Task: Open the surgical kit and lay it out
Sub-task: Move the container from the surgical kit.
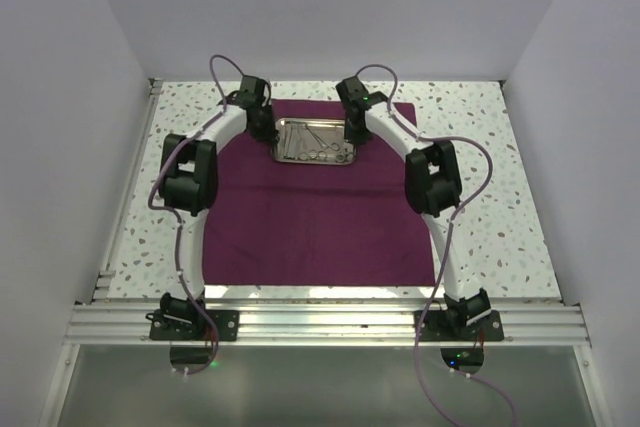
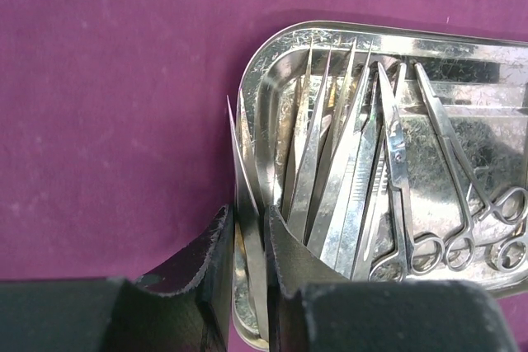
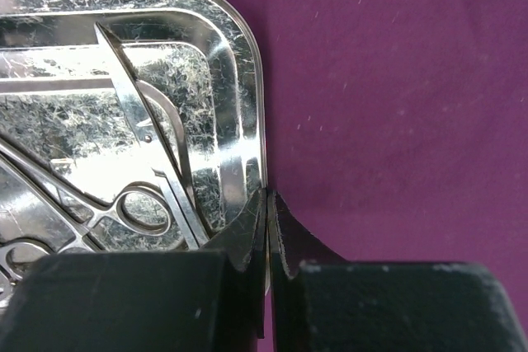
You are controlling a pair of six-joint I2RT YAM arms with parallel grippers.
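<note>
Left tool (image 2: 250,263), right tool (image 3: 269,238) gripping tray (image 2: 266,62), instruments (image 2: 346,162) inside

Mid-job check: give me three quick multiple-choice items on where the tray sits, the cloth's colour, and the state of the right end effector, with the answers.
1. Where does the steel tray sit?
A) off the cloth entirely
B) at the cloth's near edge
C) on the far part of the cloth

2. What colour is the cloth?
A) dark purple
B) green
C) white

3. What is the right end effector doing?
A) hanging open above the cloth
B) shut on the tray's rim
C) gripping a fold of the cloth

Answers:
1 C, since the top view shows the tray lying on the cloth toward its far edge.
2 A, since all three views show purple fabric.
3 B, since the right wrist view shows it pinched on the rim at the tray's edge.
</note>
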